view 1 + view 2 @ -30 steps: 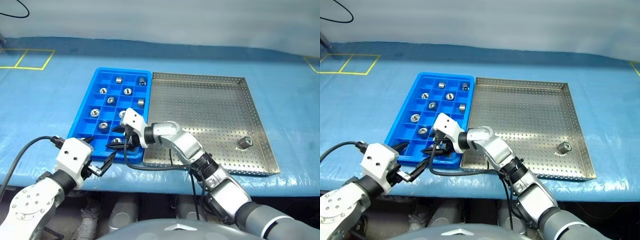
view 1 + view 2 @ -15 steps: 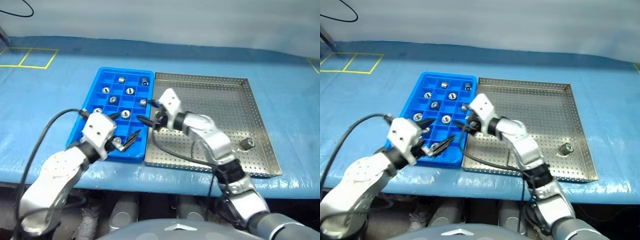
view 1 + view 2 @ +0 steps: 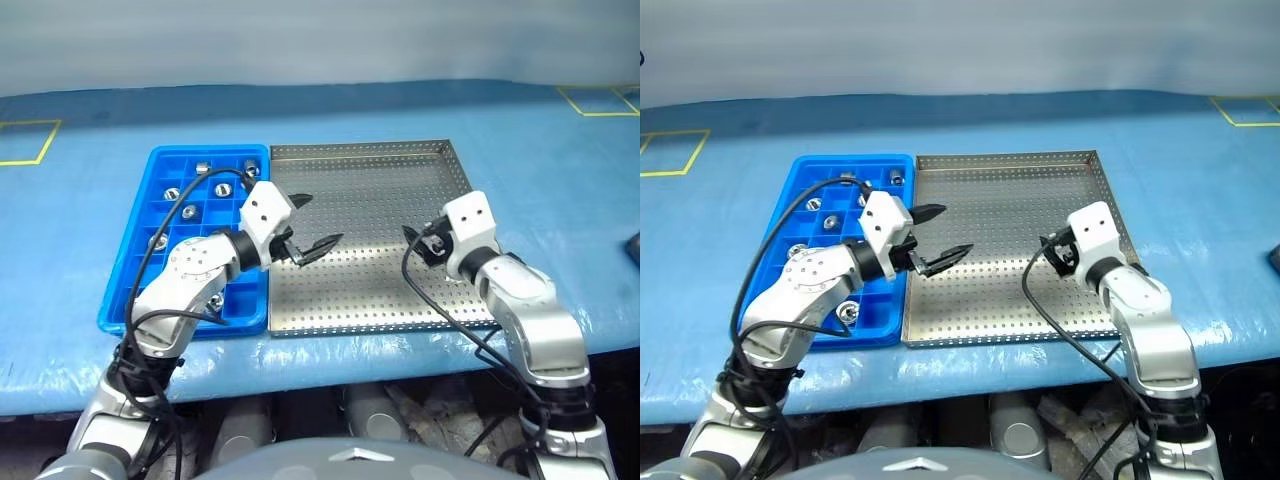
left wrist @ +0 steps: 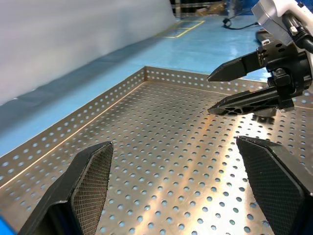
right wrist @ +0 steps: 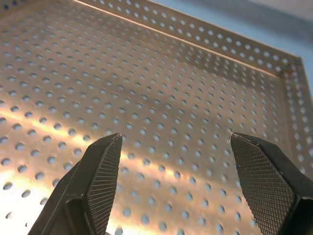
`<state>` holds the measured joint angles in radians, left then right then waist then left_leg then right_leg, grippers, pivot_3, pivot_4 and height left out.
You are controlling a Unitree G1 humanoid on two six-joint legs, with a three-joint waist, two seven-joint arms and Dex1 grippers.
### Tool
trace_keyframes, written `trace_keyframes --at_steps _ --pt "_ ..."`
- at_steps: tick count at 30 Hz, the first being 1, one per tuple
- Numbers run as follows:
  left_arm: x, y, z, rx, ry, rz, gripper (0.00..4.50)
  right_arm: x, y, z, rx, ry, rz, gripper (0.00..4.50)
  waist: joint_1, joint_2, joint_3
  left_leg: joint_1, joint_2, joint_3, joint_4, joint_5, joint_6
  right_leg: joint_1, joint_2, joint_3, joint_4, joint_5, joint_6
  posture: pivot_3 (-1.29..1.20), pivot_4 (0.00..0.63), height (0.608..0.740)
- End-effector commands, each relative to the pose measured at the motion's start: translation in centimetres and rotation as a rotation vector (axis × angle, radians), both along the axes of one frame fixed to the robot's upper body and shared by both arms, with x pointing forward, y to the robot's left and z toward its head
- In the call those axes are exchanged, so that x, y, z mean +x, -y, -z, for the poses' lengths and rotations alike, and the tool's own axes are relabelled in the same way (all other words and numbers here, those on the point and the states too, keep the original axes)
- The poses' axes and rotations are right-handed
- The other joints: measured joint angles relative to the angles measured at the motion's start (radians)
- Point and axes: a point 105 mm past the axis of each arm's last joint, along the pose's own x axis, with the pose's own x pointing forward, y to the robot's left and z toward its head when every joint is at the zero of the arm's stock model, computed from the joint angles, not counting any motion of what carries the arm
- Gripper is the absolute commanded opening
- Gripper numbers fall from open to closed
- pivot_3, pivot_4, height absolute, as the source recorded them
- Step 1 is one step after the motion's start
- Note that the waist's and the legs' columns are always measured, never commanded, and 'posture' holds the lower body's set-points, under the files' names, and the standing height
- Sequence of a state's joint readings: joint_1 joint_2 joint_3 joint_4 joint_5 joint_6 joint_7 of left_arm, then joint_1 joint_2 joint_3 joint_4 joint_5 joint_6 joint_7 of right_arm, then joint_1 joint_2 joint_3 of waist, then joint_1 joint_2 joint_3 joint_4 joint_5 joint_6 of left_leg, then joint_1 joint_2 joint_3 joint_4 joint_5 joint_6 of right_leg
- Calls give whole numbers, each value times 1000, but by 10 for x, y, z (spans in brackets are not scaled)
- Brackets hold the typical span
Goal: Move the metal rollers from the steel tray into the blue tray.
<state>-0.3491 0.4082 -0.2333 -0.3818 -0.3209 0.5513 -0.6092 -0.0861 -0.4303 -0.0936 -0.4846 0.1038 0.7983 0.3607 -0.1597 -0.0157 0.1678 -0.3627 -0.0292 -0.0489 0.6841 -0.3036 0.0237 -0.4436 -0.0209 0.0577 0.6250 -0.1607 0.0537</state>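
Metal rollers point(image 3: 187, 211) are seen lodged in the blue tray point(image 3: 180, 327), beside the left claw point(image 3: 318, 220); both claws are held apart over the steel tray point(image 3: 370, 190), the right claw point(image 4: 211, 94) farther off.

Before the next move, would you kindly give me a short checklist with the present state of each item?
1. Left gripper open and empty, over the steel tray: ok.
2. Right gripper open, nothing between its fingers: ok.
3. The two grippers apart from each other: ok.
4. A roller left to pick in the steel tray: ok; one shows on the floor, and the right hand covers part of it.
5. Blue tray right beside the steel tray, with rollers lying in its compartments: ok.
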Motion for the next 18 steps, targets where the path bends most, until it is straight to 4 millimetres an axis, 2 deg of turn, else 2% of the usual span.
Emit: trace_keyframes --at_steps 1,9,18 --pt "-3 10 -8 -10 45 53 4410 -10 11 -5 4 16 54 3699 -21 0 0 0 0 1 0 0 1 0 0 2 0 0 1 -323 150 740" --pt "-7 13 -4 -6 37 77 4410 -12 29 9 61 -30 150 3699 -93 0 0 2 0 12 2 -2 5 1 1 13 0 3 8 -314 150 740" --pt "-8 8 -1 3 36 58 4410 -3 27 12 167 -29 172 3699 -113 0 0 2 0 14 1 -2 6 0 1 16 0 3 9 -286 150 740"
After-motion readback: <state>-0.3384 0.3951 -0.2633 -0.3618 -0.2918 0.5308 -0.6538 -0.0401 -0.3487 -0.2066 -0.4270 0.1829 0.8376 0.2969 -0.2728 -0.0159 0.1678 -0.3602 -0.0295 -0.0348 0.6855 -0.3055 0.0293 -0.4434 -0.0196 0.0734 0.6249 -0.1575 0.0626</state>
